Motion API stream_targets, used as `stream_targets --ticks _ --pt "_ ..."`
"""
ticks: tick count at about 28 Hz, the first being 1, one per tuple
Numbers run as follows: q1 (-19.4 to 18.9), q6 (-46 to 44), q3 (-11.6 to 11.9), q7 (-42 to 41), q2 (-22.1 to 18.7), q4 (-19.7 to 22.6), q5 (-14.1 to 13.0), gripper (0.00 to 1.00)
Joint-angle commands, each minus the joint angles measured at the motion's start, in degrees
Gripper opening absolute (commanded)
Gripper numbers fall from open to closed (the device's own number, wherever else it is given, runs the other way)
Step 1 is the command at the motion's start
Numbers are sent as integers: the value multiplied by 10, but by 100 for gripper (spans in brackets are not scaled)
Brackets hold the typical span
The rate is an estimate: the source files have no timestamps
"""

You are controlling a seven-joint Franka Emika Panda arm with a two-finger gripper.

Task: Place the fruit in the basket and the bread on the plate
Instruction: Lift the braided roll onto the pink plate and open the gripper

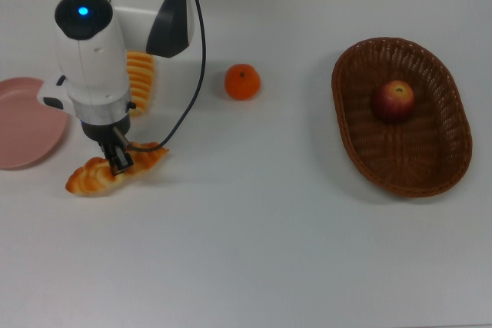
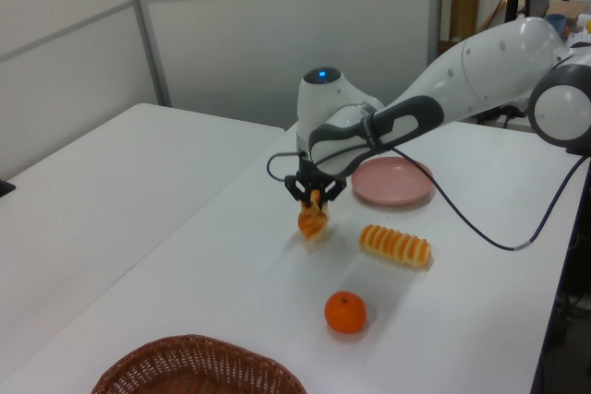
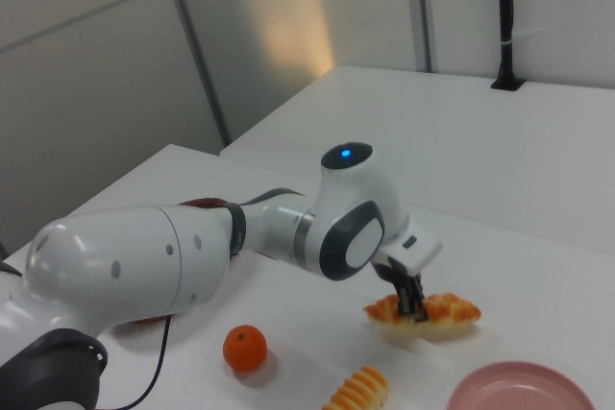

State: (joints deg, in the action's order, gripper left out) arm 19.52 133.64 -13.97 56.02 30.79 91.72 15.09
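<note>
My gripper is shut on the braided loaf of bread, holding it just above the table, right of the pink plate in the top view. The left view shows the loaf hanging under the gripper, and the right view shows the loaf over its shadow. The ridged roll lies partly under the arm. The tangerine sits on the table mid-way. The apple lies in the wicker basket at the top view's right.
The white arm reaches in from the top view's upper left, and its black cable loops down beside the tangerine. In the left view the roll lies between the plate and the tangerine.
</note>
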Motion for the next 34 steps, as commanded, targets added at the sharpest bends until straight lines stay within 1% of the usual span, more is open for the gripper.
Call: stream_targets --ticks 1,4,7,8,9,12,13,14,15,19,26,27,28,29,30,34 --pt "4 -14 -3 8 -38 4 -21 0" --pt "12 -25 -1 6 -48 4 -24 0" --pt "45 -29 -2 -3 -49 3 -30 0" --pt "58 -29 -3 -10 -49 2 -36 0" --pt "75 -29 -3 -27 -49 0 -47 0" --pt "102 -29 0 -60 -49 -1 -66 0" --pt "117 -29 0 -69 -49 -1 -74 0" --pt "141 -29 -1 -81 -47 -1 -86 0" --pt "148 -29 -1 -86 -45 0 -88 0" --pt "162 -28 0 -111 -36 2 -88 0" --pt "159 -22 2 -113 -6 1 -78 0" --pt "161 -22 3 -113 -4 1 -79 12" --pt "162 -22 3 -113 -2 1 -80 31" --pt "162 -21 3 -113 -1 1 -80 62" --pt "161 -21 3 -113 0 0 -77 99" --pt "162 -22 3 -122 -1 0 -67 100"
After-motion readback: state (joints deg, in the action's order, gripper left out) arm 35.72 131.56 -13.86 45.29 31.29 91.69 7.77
